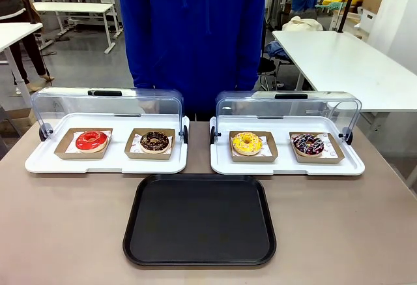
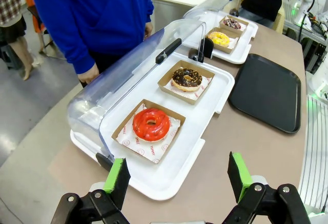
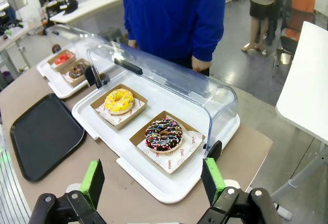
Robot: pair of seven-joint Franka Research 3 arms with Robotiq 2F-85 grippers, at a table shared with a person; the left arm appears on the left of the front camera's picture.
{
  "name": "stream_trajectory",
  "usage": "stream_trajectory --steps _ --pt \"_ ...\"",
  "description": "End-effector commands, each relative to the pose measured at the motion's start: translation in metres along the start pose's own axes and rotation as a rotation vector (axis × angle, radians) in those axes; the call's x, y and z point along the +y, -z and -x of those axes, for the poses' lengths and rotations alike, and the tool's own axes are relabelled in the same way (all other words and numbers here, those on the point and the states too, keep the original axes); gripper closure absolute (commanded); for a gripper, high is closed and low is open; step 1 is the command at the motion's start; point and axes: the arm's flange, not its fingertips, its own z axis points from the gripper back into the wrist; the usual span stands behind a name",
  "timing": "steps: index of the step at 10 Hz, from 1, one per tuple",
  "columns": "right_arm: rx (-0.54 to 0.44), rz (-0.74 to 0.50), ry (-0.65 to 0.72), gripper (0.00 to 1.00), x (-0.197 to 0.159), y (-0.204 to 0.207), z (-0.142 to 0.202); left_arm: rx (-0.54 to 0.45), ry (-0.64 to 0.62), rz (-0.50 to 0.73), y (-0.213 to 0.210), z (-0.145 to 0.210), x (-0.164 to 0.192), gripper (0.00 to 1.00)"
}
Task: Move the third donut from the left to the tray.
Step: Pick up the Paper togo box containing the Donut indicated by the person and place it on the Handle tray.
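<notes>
Yellow-glazed donut [image 1: 247, 143]: sits untouched in its cardboard holder [image 1: 268, 156] on the right-hand white lidded tray [image 1: 287, 166], not yet on the black tray [image 1: 199, 220], with left gripper [image 2: 178, 175] and right gripper [image 3: 152, 179] spread wide, holding nothing.

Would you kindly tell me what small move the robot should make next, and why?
Probably ease the open right gripper forward and down toward the yellow-glazed ring donut in its square brown cardboard holder: the clear domed lid stands raised, and that gripper hovers nearest it, holding nothing.
</notes>
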Motion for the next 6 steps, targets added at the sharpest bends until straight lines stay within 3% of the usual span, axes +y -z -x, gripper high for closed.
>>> stream_trajectory --steps 1,6 --pt "-0.030 -0.001 -0.025 0.00 -0.0035 0.0014 -0.0017 0.002 -0.004 0.008 -0.0011 -0.0020 -0.0021 0.00" --pt "-0.030 -0.001 -0.025 0.00 -0.0035 0.0014 -0.0017 0.002 -0.004 0.008 -0.0011 -0.0020 -0.0021 0.00"
